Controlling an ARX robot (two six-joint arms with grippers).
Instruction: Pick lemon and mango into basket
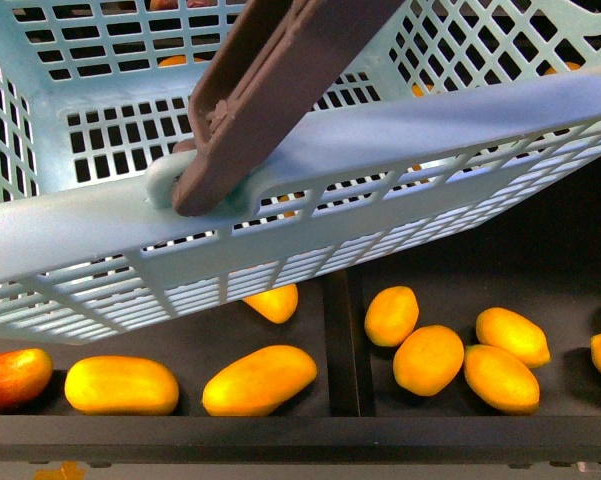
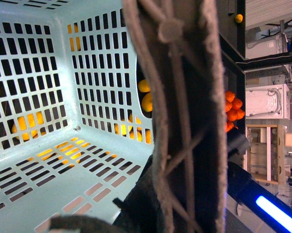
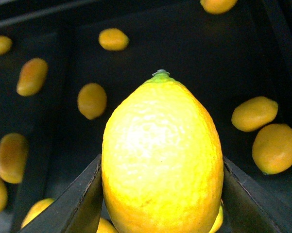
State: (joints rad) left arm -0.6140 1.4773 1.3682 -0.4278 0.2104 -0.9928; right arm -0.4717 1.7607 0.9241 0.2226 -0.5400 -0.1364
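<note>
Your right end effector (image 3: 163, 194) grips the lemon (image 3: 163, 155) above the dark trays (image 3: 184, 48), the red mango (image 1: 10, 378) lies in one below the tilted basket (image 1: 280, 215), and your left end effector (image 2: 136, 213) is clenched.

Basket (image 1: 280, 215) tilted, close to camera; brown handle (image 1: 270, 80) across rim; mango (image 1: 10, 378) lower left.

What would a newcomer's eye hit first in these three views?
The lemon fills the right wrist view, pinched between the dark fingers of the right gripper. In the front view the teal basket hangs tilted across the upper frame, its brown handle running diagonally over it. Below it, the red mango lies at the far left beside yellow fruit.
</note>
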